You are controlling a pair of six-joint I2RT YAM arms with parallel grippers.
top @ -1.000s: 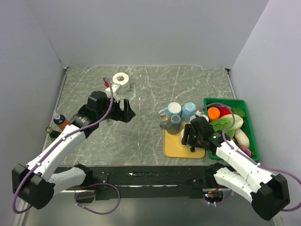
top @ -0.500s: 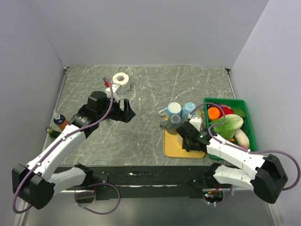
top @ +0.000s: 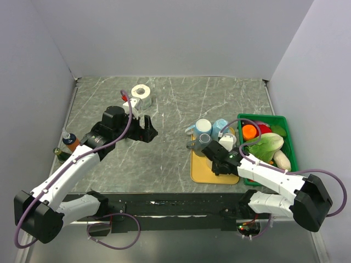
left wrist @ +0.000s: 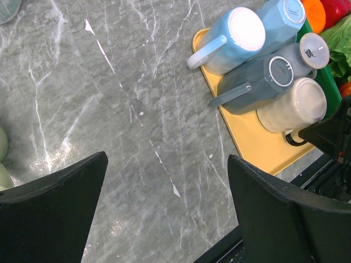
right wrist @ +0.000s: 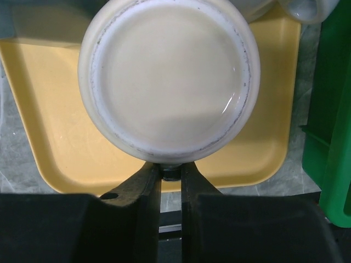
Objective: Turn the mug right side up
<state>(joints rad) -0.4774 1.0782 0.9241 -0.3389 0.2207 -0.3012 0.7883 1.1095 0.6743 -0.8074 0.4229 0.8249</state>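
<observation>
The yellow tray (right wrist: 44,137) carries the cream mug (right wrist: 167,76) at its near end, upside down with its base facing up. The right gripper (right wrist: 171,174) sits at the mug's near edge, over the tray's near rim, its fingers pinched almost together on a thin dark part there. Well left of the tray, the left gripper (left wrist: 167,164) gapes wide.

My right gripper (right wrist: 170,175) pinches down to a narrow slit on a small dark part at the near edge of the cream mug (right wrist: 167,82), which sits base-up, its foot ring facing me. Under the mug lies a yellow tray (right wrist: 44,126). Right of the mug stands a green bin (right wrist: 329,137).
</observation>
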